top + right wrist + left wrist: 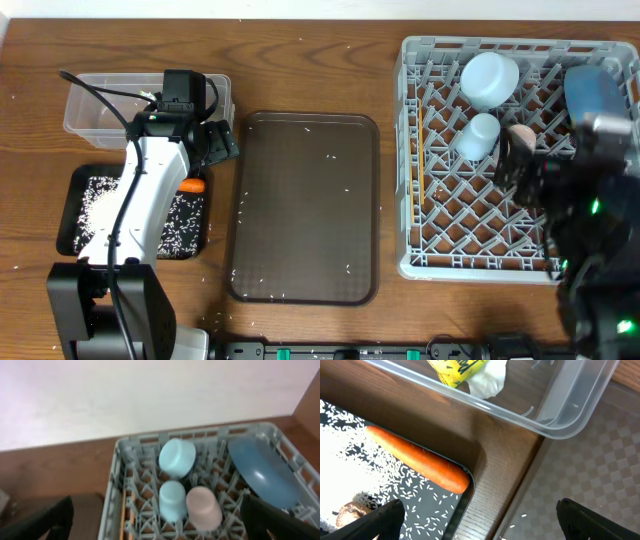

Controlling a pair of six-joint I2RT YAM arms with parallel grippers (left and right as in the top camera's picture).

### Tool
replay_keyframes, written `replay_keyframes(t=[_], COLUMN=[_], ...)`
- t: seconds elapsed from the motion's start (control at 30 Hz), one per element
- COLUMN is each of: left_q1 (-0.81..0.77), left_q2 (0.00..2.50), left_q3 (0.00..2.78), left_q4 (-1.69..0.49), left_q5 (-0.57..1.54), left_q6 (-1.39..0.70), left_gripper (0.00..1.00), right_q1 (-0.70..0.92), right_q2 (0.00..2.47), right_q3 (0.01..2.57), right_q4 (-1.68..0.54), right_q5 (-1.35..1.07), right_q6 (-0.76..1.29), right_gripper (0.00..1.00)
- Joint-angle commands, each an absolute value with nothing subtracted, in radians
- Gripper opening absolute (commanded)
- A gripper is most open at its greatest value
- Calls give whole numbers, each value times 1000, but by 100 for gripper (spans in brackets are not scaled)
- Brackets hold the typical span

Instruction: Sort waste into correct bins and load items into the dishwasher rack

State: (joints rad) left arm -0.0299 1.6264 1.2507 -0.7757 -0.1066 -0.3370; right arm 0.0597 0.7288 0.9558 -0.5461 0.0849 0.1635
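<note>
The wooden desk [300, 60] carries a rice-flecked brown serving tray [305, 200] in the middle. On the left, the black tray [195, 235] holds rice [340, 450], a carrot [415, 457] against its rim, and a brown scrap [350, 512] that is partly cut off. Beyond it, the clear tub [560, 420] holds a wrapper [455, 370] and a tissue [490, 380]. On the right, the rack [415, 200] holds a blue bowl [262, 472], a small bowl [177, 457], a blue cup [171, 499] and a pink cup [204, 507]. In the overhead view the right arm hides part of it. The left gripper [480, 525] and right gripper [160, 525] both have jaws wide apart and empty.

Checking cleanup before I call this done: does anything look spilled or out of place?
Yes. Loose rice grains are scattered over the brown serving tray and the table, outside the black tray that holds the rest. Nothing else stands out.
</note>
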Motion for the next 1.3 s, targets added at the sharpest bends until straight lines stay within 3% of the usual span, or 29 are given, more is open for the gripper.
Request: replay_keyframes(t=[0.0,0.37,0.77,1.27], left_q1=[-28,-28,-28,-28], left_q2=[1605,1605,1605,1605], left_q3=[1251,1251,1251,1251], left_q4=[-777,-778,-778,-778], left_q5=[-117,-117,-117,-117], left_q6=[-335,-335,-335,-335], left_gripper=[98,98,98,98], right_q1=[29,-16,-21,-19], right_q2=[608,276,64,5], right_q3=[770,265,6,5], right_q4=[-466,-113,46,-71], right_q5=[41,-31,-31,-27], right_q6=[104,96,96,89], right_gripper=[99,99,99,99])
